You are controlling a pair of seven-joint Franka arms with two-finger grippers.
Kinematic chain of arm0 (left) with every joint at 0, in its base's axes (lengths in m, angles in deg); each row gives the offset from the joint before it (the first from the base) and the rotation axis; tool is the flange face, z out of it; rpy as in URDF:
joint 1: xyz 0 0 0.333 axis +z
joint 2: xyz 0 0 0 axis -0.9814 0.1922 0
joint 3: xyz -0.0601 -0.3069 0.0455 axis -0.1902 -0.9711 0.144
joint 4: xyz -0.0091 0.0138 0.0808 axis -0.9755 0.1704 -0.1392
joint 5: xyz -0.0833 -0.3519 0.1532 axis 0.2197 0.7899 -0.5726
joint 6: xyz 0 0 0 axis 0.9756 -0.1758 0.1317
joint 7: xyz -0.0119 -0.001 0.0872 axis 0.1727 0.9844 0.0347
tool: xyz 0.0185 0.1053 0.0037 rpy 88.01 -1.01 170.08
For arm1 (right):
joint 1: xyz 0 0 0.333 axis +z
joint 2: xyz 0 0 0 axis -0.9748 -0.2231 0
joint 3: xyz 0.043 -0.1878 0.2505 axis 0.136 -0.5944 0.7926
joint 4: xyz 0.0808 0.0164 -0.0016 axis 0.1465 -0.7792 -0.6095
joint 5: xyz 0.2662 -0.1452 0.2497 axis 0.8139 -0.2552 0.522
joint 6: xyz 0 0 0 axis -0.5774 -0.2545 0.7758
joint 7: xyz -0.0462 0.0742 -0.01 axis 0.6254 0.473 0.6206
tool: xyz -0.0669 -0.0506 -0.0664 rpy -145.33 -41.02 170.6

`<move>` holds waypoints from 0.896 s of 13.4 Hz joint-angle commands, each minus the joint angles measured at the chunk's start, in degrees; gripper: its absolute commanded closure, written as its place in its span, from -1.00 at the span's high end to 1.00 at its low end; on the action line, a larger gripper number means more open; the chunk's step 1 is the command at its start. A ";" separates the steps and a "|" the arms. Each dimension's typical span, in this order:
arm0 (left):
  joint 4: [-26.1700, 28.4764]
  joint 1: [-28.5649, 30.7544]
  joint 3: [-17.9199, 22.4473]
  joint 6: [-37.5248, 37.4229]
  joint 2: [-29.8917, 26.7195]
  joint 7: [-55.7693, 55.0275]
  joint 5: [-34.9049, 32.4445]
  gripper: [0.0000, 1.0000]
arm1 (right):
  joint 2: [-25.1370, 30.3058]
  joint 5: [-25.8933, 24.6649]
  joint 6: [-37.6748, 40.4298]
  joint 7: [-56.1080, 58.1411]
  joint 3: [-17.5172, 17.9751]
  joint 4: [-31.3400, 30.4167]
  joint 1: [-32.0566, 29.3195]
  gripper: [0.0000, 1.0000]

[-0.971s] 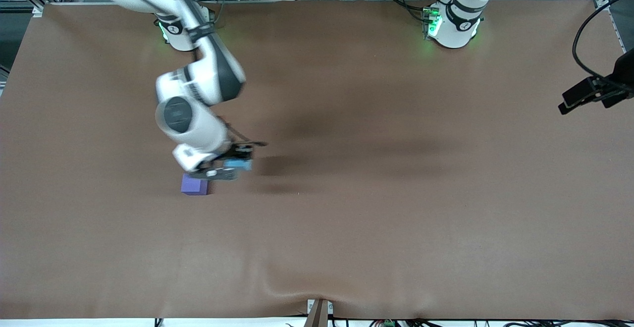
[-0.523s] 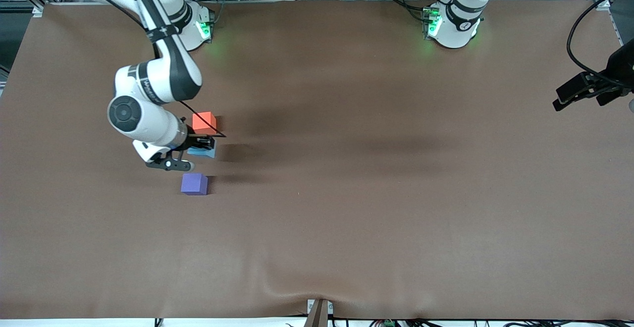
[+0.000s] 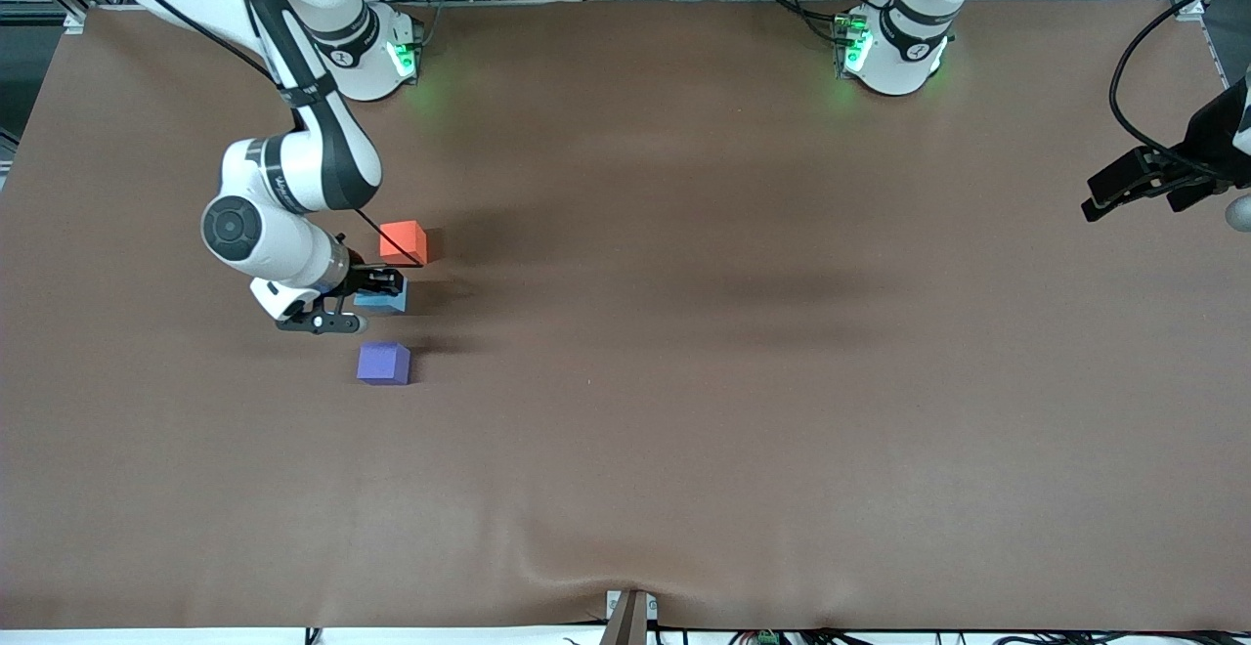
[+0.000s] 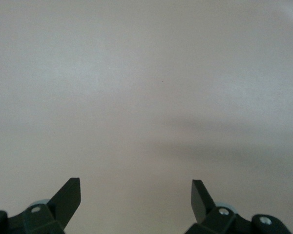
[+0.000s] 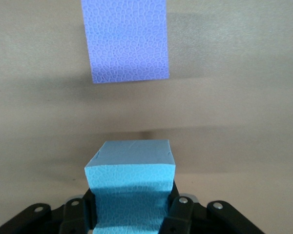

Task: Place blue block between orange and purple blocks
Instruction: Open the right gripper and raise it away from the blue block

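Right hand (image 3: 376, 291) grips the blue block (image 3: 383, 301) between orange block (image 3: 403, 240) and purple block (image 3: 383, 363); left hand (image 4: 136, 195) waits, fingers spread.

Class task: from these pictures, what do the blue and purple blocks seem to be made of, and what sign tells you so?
Blue block, clamped in the right gripper: probably foam, matte; its faces show a fine cell-like crackle and no shine.
Purple block: seemingly the same matte foam, with the same pebbled cell pattern. A textured plastic cannot be ruled out.
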 commanded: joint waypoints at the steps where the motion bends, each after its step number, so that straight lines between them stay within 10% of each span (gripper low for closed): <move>1: 0.48 0.19 -0.26 1.11 -0.26 0.87 0.53 1.00 | -2.84 -0.58 -4.94 0.39 0.45 -0.64 0.06 -0.77; 5: 1.01 0.28 -0.26 1.19 -0.52 0.87 0.53 1.00 | -4.52 -0.58 -6.72 0.39 0.45 -0.46 0.15 -0.60; 7: 1.01 0.19 -0.35 1.37 -0.61 0.87 0.53 1.00 | -4.70 -0.58 -6.63 0.39 0.45 -0.37 0.24 0.83; 8: 1.01 0.28 -0.44 1.46 -0.61 0.87 0.53 1.00 | -4.18 -0.58 -6.28 0.39 0.45 -0.29 0.24 1.00; 12: 0.92 0.45 -0.44 1.46 -0.78 0.96 0.53 1.00 | 3.36 -0.58 1.07 0.21 0.36 2.07 -0.46 1.00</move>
